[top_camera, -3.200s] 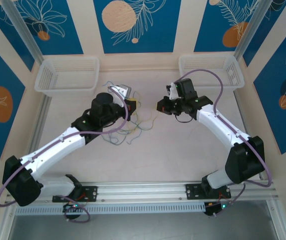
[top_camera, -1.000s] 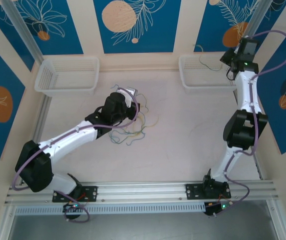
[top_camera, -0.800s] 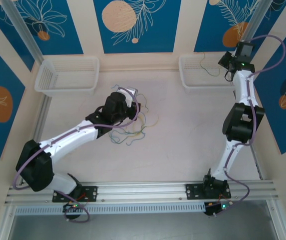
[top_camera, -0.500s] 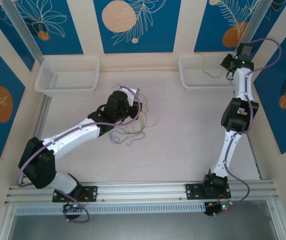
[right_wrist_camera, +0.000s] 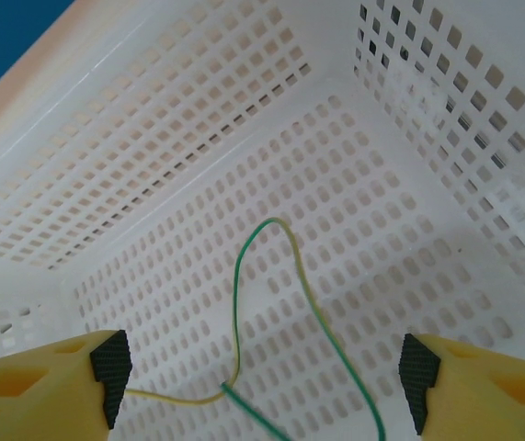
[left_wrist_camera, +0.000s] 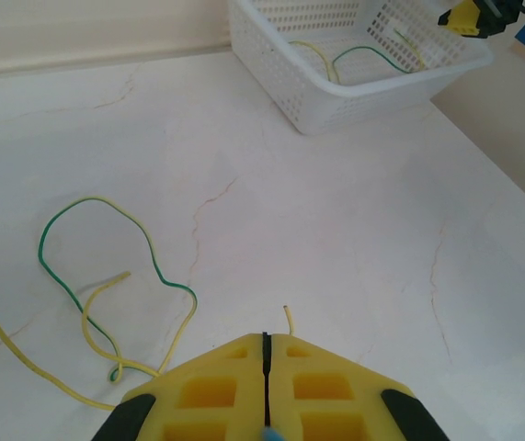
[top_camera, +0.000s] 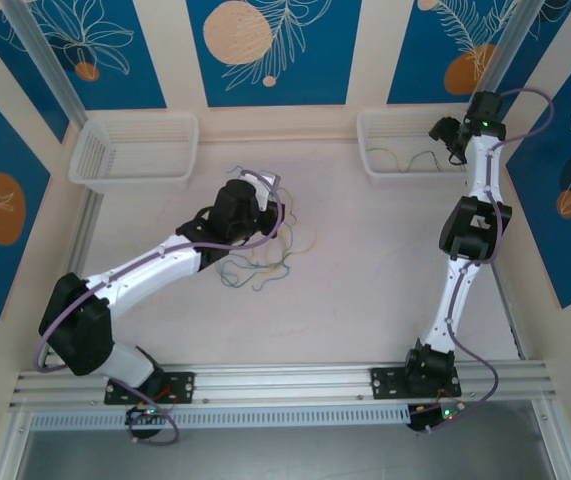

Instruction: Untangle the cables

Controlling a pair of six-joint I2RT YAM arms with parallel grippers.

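Right end effector [right_wrist_camera: 264, 377] opened wide; green-yellow cable [right_wrist_camera: 235, 312] released, lying in basket [right_wrist_camera: 198, 138].

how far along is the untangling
Done: one green-yellow cable lies in the right basket, under the open right fingers. In hand: the left fingers are shut at the tangle, apparently pinching a strand. Remaining: separating that heap of blue, green and yellow cables.

Green-yellow cable [right_wrist_camera: 236, 303], white perforated basket [right_wrist_camera: 198, 138]
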